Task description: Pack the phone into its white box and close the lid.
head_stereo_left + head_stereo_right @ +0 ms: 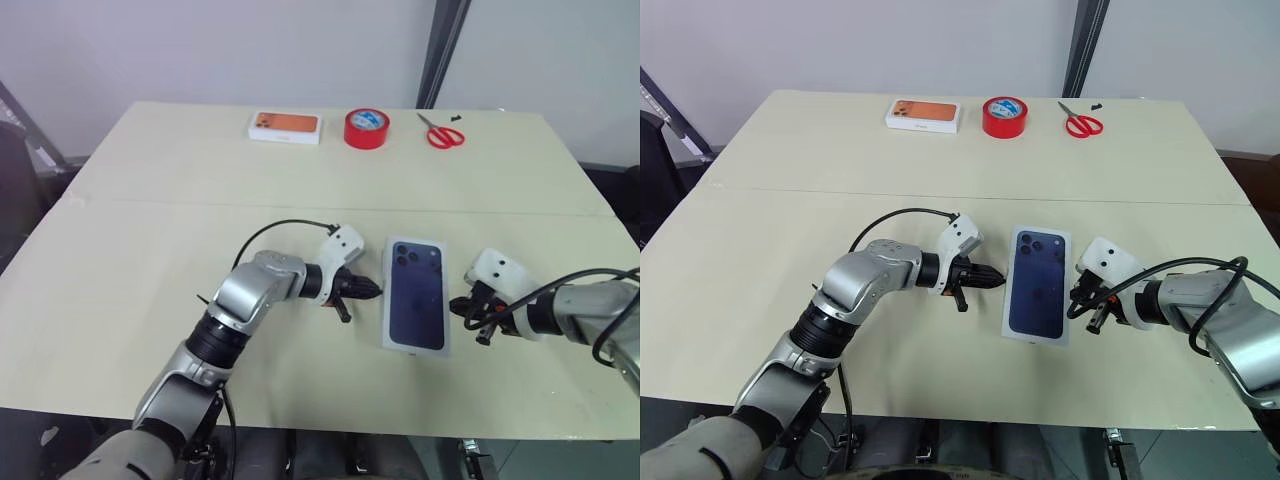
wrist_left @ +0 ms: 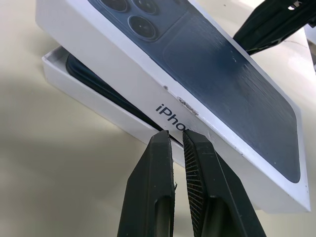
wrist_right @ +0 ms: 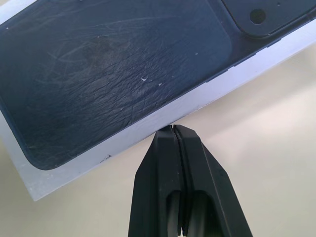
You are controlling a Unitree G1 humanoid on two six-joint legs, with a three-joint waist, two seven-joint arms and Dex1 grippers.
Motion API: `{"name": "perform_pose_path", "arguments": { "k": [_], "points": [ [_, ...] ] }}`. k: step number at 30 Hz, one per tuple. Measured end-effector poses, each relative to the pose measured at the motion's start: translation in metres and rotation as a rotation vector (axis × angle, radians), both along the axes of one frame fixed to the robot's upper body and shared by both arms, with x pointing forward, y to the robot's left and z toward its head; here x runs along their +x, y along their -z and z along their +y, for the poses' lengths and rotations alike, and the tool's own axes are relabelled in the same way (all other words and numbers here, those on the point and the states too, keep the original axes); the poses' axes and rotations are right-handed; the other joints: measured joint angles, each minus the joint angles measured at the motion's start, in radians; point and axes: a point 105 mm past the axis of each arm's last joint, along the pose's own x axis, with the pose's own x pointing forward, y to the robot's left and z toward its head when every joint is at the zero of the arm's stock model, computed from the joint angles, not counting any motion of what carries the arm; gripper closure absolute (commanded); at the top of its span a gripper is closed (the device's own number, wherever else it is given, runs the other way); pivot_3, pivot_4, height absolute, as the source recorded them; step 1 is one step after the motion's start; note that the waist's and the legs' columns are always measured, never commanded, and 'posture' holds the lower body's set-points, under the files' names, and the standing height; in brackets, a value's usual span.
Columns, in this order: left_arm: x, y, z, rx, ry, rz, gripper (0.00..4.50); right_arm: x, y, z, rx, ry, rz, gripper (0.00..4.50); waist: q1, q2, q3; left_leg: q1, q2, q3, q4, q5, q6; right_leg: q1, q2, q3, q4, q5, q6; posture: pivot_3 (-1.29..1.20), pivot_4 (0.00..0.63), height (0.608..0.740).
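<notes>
White cardboard lid (image 2: 197, 98) sits skewed on white box (image 2: 84, 89); both grippers (image 1: 362, 290) (image 1: 463, 308), jaws pressed together, risk jamming it.

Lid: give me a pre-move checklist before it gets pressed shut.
1. Phone in the box: ok, its dark edge shows under the lid.
2. Lid fully seated: not ok; in the left wrist view it sits tilted and skewed, one box corner exposed.
3. Left gripper at the lid's side: ok, fingers nearly shut at the lid's lower edge.
4. Right gripper at the opposite side: ok, shut, tips at the lid's edge.
5. Tape and scissors out of the way: ok, at the far edge.
</notes>
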Motion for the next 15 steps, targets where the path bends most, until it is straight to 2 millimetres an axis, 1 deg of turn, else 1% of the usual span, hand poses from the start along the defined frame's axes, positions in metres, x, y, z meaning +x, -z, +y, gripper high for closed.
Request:
{"name": "perform_pose_path", "arguments": {
  "k": [6, 15],
  "points": [
    [0.0038, 0.0016, 0.0004, -0.025, -0.033, 0.042, 4.04, -0.0001, -0.0014, 0.0005, 0.000, -0.009, 0.002, 4.48, 0.000, 0.000, 0.000, 0.000, 0.000, 0.000, 0.000, 0.000, 0.000, 0.000, 0.000, 0.000, 0.000, 0.000, 0.000, 0.00, 0.150, 0.729],
    [0.0042, 0.0027, 0.0022, -0.017, -0.038, 0.045, 4.04, 0.0006, -0.0025, 0.0008, 0.000, -0.013, -0.005, 4.48, 0.000, 0.000, 0.000, 0.000, 0.000, 0.000, 0.000, 0.000, 0.000, 0.000, 0.000, 0.000, 0.000, 0.000, 0.000, 0.00, 0.150, 0.729]
  ]
}}
